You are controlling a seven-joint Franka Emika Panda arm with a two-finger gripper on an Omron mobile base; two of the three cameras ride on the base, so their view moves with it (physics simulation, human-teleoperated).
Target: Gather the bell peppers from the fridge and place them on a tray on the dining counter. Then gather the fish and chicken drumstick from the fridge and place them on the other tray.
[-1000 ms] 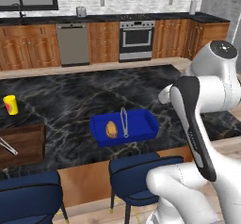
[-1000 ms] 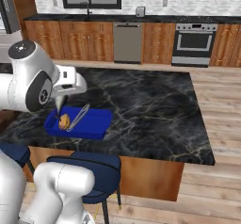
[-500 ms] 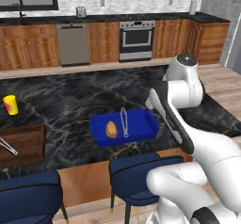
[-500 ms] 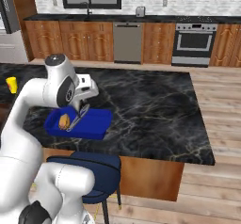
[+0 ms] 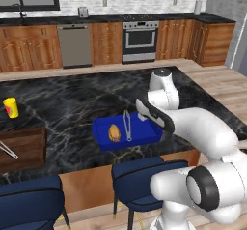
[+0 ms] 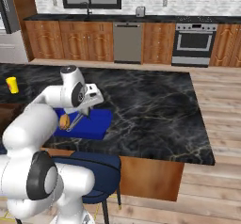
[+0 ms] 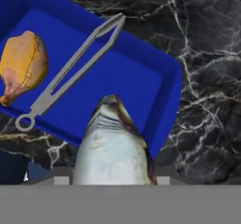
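glossy blue tray (image 7: pixel 155 84), metal tongs (image 7: pixel 70 72)

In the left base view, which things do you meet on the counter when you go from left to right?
yellow cup → chicken drumstick → tongs, the last two lying in the blue tray

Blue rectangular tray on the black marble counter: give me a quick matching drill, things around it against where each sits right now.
Things:
1. tan chicken drumstick
2. grey metal tongs
3. silvery grey fish
4. yellow cup

Places:
A. in the gripper, above the tray's edge
B. lying in the blue rectangular tray, at one end
C. on the counter, far from the tray
D. lying along the middle of the tray

Pairs: 1-B, 2-D, 3-A, 4-C
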